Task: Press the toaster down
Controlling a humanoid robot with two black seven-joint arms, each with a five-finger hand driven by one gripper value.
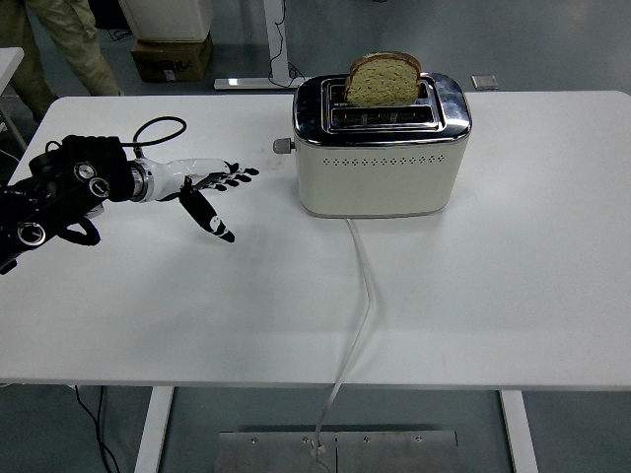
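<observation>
A cream toaster (380, 168) with a chrome top stands at the back middle of the white table (493, 296). A slice of bread (382, 79) stands raised out of its far slot. The toaster's lever knob (284, 146) sits high on its left end. My left hand (212, 187) is to the left of the toaster, clear of the lever, with fingers spread and holding nothing. The right arm does not show.
The toaster's white cord (361, 305) runs from its front across the table and over the near edge. A person's legs (59, 44) and a cardboard box (173, 57) show on the floor at the top left.
</observation>
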